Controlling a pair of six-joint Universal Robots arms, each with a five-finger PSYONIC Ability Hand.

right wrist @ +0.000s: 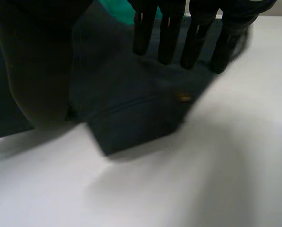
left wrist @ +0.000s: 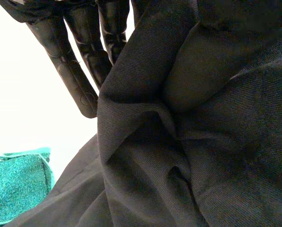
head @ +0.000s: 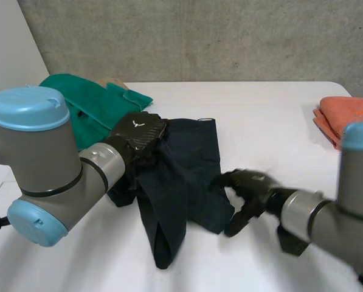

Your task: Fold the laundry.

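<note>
Far left, on the white table [head: 272, 121]: a green terry cloth [head: 84, 106] is lying crumpled, apart from the upper edge of the work piece.

Left of centre: a dark navy woven garment [head: 187, 170], shorts by the look of it, is being held up at one upper edge by the left hand [head: 138, 129]; the cloth is bunched against the hand's inner side and is judged to be pinched there, while the outer fingers [left wrist: 74, 75] are extended straight and clear of the fabric; a long fold is hanging from this hand and trailing towards the near edge of the table.

Centre: the rest of the garment is spread flat; its long axis is running from the far side to the near side, slightly slanted.

Right of centre: the right hand [head: 249, 185] is hovering empty, fingers [right wrist: 169, 33] loosely spread and pointing left, towards the garment; the garment's free near corner is lying just beside it, towards the left arm; this hand is the nearer to that corner, so the next grasp is judged to fall to it.

Far right: a folded orange cloth [head: 345, 115] is set well apart.
</note>
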